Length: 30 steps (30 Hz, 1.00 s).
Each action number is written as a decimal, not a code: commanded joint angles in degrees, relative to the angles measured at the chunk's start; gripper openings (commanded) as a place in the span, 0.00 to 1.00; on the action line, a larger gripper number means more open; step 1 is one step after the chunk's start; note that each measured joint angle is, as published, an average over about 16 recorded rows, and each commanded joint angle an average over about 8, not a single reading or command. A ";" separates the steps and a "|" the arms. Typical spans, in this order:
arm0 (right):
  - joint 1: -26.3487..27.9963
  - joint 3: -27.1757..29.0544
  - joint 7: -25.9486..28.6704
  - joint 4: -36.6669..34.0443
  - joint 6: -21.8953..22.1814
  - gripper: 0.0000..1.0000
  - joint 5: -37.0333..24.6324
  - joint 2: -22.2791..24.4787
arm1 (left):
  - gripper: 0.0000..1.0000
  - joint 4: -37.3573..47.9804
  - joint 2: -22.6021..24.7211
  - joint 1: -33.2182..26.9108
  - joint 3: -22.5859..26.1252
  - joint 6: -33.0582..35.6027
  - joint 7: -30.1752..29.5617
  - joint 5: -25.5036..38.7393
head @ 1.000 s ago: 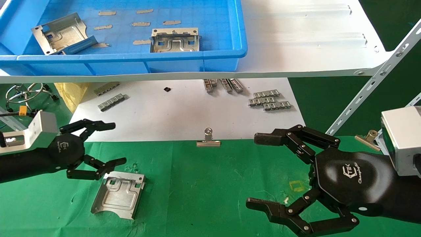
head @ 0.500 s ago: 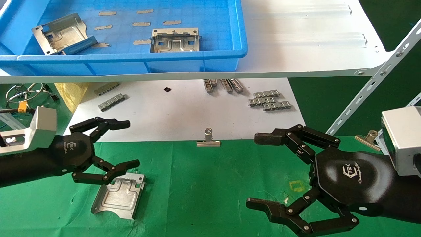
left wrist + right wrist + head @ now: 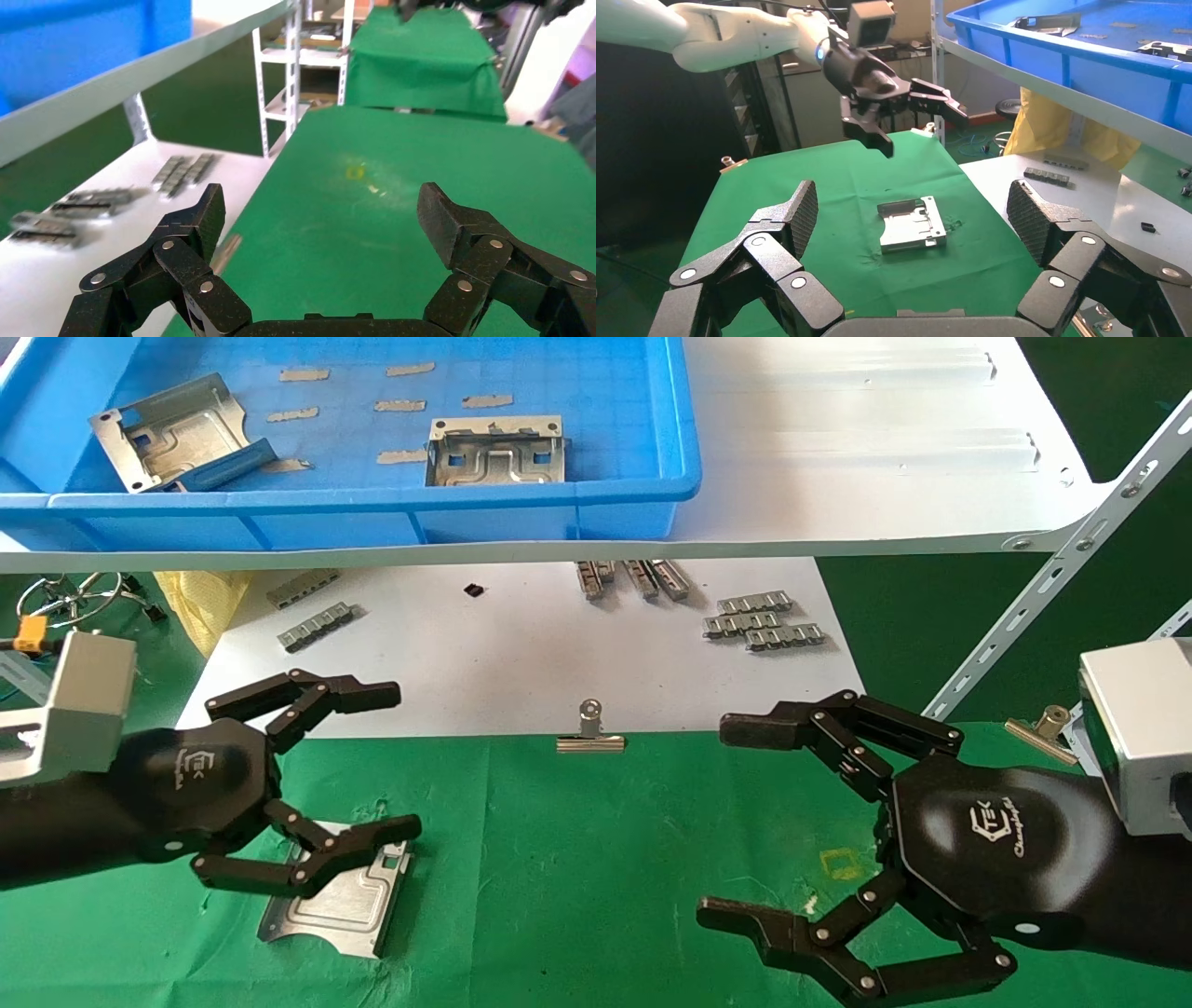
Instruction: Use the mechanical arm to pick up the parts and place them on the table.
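One silvery stamped part [image 3: 340, 901] lies flat on the green table [image 3: 577, 859]. It also shows in the right wrist view [image 3: 912, 226]. My left gripper [image 3: 400, 759] is open and empty. It hangs in the air over the part's far edge, and its lower finger covers that edge in the head view. In the right wrist view the left gripper [image 3: 905, 112] is well above the cloth. Two more parts [image 3: 172, 430] [image 3: 496, 451] lie in the blue tray [image 3: 372, 495] on the shelf. My right gripper [image 3: 726, 822] is open and empty, well above the table at the right.
A white sheet [image 3: 484, 654] with grey ridged strips [image 3: 764, 621] lies under the white shelf board [image 3: 838, 477]. Binder clips [image 3: 589, 733] [image 3: 1038, 727] sit at the cloth's far edge. A slanted shelf brace [image 3: 1052, 589] stands at right. A yellow mark [image 3: 843, 864] lies near the right gripper.
My left gripper has moved right and toward the middle, and its lower finger now overlaps the part on the table. The part and the right arm have not moved.
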 commanded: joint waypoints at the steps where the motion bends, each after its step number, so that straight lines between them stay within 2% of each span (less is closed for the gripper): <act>1: 0.00 0.00 0.00 0.00 0.00 1.00 0.00 0.00 | 1.00 -2.40 -0.36 1.06 -1.19 -0.19 -1.53 -0.23; 20: 0.00 0.00 0.00 0.00 0.01 1.00 0.01 0.00 | 1.00 -23.88 -3.61 10.57 -11.86 -1.87 -15.05 -2.32; 30: -0.01 0.00 -0.01 -0.01 0.02 1.00 0.02 0.00 | 1.00 -25.57 -3.92 11.40 -12.80 -2.04 -15.75 -2.62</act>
